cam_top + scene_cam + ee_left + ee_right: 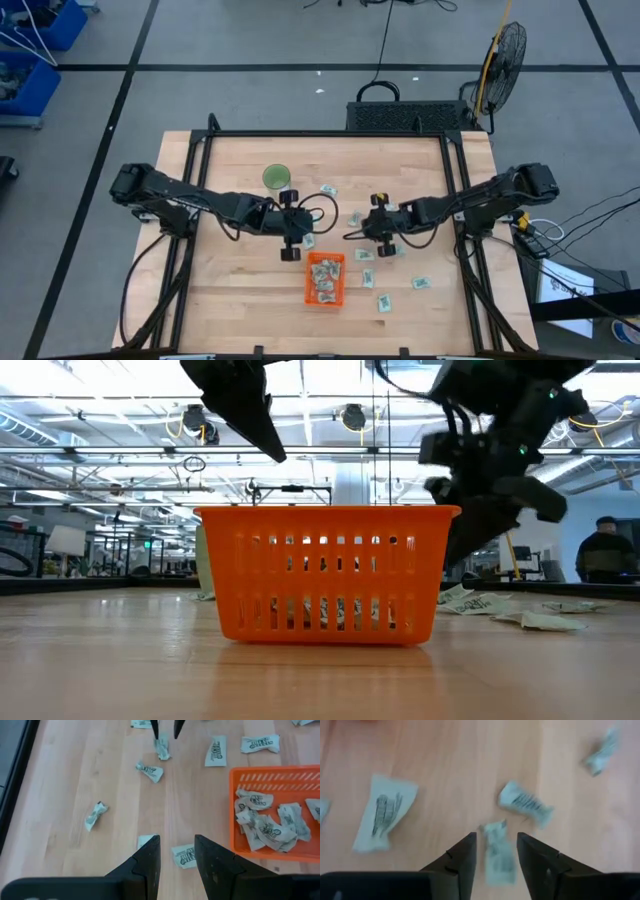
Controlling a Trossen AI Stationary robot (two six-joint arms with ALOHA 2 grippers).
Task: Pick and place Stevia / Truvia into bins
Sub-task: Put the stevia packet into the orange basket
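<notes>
With our right pincer (496, 851) spread over a light, crumpled, floppy sachet (497, 851), we'd pinch its middle; left pincer (176, 856) is also apart.

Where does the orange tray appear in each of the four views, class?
High view: orange tray, lower centre, between the arms.
Low view: tray fills the centre.
Left wrist view: tray at the right edge, holding sachets.
Right wrist view: not identifiable.
Shared landmark: the wooden table.

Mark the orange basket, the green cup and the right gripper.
orange basket (325, 575): low view, slotted front wall.
green cup (276, 178): high view, open top.
right gripper (496, 852): right wrist view, gap between open fingers.
</notes>
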